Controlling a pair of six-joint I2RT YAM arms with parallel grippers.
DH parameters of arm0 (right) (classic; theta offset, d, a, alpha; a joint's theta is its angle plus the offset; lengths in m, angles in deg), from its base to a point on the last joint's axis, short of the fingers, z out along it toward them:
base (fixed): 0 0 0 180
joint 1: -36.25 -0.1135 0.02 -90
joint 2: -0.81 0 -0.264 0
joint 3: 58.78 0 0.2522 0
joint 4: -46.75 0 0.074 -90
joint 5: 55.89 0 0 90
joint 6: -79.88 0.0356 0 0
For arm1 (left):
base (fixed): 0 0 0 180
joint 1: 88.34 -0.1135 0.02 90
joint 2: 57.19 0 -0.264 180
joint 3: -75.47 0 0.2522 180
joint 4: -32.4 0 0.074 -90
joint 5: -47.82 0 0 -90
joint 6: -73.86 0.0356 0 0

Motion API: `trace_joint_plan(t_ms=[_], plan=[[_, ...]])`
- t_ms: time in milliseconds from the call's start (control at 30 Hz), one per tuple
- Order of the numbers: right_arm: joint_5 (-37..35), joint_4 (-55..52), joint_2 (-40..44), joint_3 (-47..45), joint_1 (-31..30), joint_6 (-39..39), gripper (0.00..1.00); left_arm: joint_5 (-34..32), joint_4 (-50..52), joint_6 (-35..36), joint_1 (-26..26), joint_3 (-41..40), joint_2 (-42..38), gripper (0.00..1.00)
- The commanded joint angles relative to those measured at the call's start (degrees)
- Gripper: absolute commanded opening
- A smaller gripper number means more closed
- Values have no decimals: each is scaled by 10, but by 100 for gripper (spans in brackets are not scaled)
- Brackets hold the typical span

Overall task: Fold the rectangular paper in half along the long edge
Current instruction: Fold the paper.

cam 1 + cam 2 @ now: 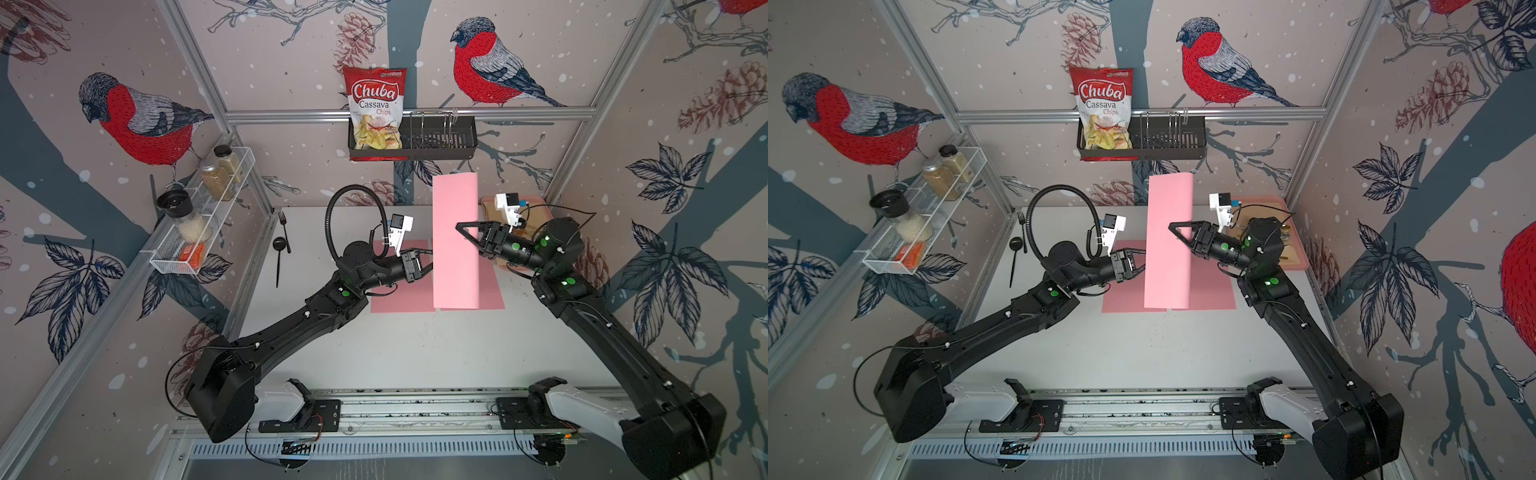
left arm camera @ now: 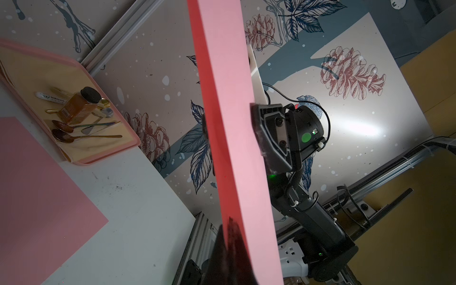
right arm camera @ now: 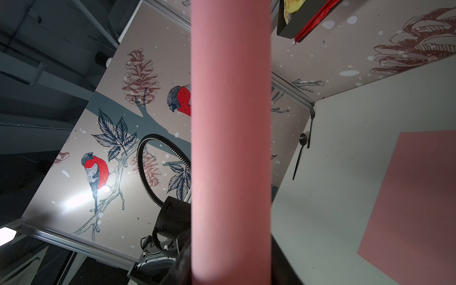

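Both top views: one sheet of matte pink paper (image 1: 455, 199) is seen raised upright above the smooth white table (image 1: 374, 353), curved over into a soft rounded U rather than a sharp fold. A second pink sheet (image 1: 395, 297) is noted lying flat on the table beneath it. Two black grippers are counted, one on each side of the raised sheet. The left gripper (image 1: 429, 261) is clamped shut on the paper's near edge at about mid-height; in the left wrist view that edge is seen running into its dark fingers (image 2: 227, 259). The right gripper (image 1: 460, 228) is set astride the rounded bend on the opposite side, with one triangular finger in front of the sheet and the other behind it. Whether the paper is being pressed by them cannot be told.
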Motion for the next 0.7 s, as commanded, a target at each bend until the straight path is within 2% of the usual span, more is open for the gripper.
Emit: trace_joint_plan(t_ms=[0, 233, 667], plan=[[17, 42, 4, -7, 5, 19, 38, -6, 4, 13, 1, 3, -9, 6], [33, 43, 12, -2, 9, 27, 39, -32, 61, 52, -3, 6, -32, 21], [49, 52, 29, -9, 26, 47, 37, -38, 81, 60, -6, 31, -59, 24]])
